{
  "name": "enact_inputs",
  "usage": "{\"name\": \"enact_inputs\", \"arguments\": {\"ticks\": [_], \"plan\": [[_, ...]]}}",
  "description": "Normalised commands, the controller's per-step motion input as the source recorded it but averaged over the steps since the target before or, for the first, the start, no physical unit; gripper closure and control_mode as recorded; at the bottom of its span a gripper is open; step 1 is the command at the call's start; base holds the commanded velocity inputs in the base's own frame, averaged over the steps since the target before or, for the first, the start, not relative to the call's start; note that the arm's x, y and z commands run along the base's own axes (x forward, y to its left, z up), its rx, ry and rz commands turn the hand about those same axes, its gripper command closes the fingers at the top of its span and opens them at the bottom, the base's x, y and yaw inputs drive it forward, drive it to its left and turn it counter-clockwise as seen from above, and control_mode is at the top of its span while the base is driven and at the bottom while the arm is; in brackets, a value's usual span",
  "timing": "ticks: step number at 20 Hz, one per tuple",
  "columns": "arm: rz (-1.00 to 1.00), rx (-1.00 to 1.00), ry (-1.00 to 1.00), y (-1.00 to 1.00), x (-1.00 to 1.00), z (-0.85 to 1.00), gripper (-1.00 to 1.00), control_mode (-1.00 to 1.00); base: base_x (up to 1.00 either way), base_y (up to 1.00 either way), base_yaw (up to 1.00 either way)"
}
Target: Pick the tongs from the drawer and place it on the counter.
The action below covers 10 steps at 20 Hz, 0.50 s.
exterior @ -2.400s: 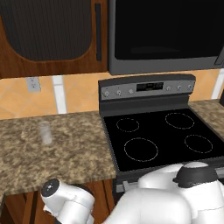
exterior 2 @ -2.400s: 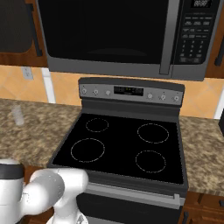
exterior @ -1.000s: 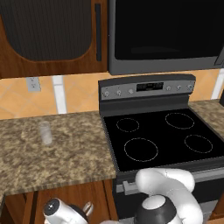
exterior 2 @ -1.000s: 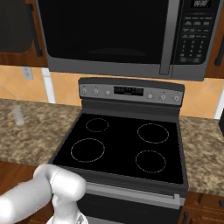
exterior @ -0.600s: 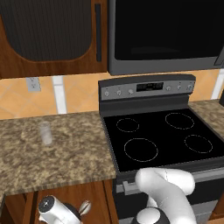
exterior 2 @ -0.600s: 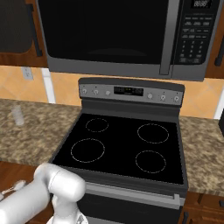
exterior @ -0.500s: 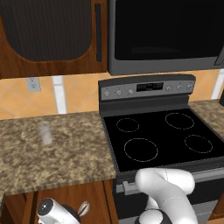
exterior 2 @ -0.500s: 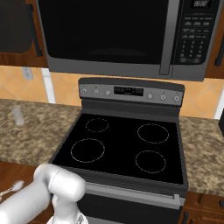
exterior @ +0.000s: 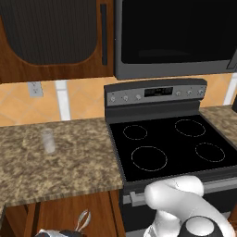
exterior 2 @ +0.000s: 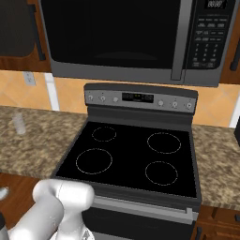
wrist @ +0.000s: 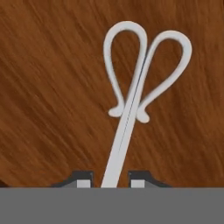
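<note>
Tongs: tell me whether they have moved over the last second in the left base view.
Yes. The tongs have shifted a little to the left, farther from the stove, which has stayed in place in that view.

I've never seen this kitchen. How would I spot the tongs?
Start at the black stovetop and move left to the speckled granite counter. Below its front edge, against reddish-brown wood, the tongs poke up. Unlike the clear glass standing on the counter, they are slim and silvery, ending in two looped wire tips.
</note>
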Motion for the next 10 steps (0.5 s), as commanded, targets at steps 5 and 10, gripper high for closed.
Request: {"name": "enact_inputs", "arguments": {"ticks": [5, 10], "plan": [[-0.07, 0.02, -0.15, -0.42, 0.21, 1.00, 1.00, -1.00, 0.00, 0.00, 0.00], [-0.11, 0.14, -0.03, -0.94, 0.77, 1.00, 1.00, -1.00, 0.00, 0.00, 0.00]]}}
